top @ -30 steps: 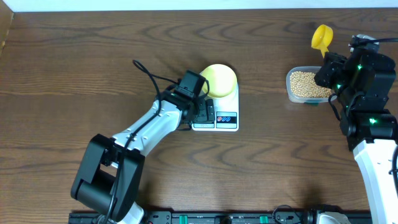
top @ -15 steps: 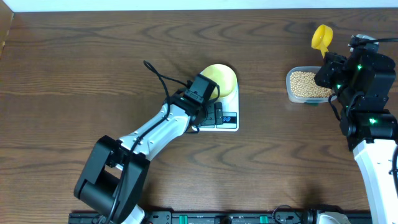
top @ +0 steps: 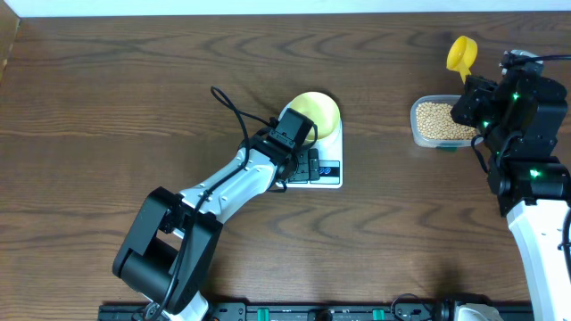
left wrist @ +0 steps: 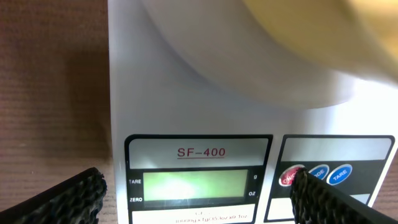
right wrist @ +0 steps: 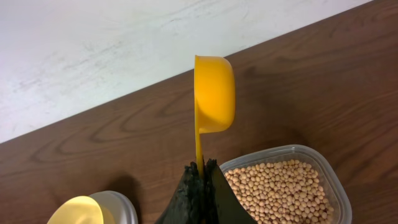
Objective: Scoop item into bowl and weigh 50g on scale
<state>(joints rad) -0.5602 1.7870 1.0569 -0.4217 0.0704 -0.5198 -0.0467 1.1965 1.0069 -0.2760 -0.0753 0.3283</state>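
Scoop (right wrist: 214,93) stands upright, clamped in right gripper (right wrist: 202,171); beans (right wrist: 280,190) lie lower right. Left gripper (left wrist: 199,196), fingers apart, flanks display (left wrist: 196,185) on scale (left wrist: 186,93).

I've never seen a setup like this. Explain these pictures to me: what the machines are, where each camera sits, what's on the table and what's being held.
Two robot arms work at a wooden table. The wide picture looks down from above; the other two come from a camera on each wrist. A white scale carries an empty-looking pale yellow bowl. The left gripper hovers open over the scale's display. The right gripper is shut on the handle of a yellow scoop, beside a clear tub of beans.
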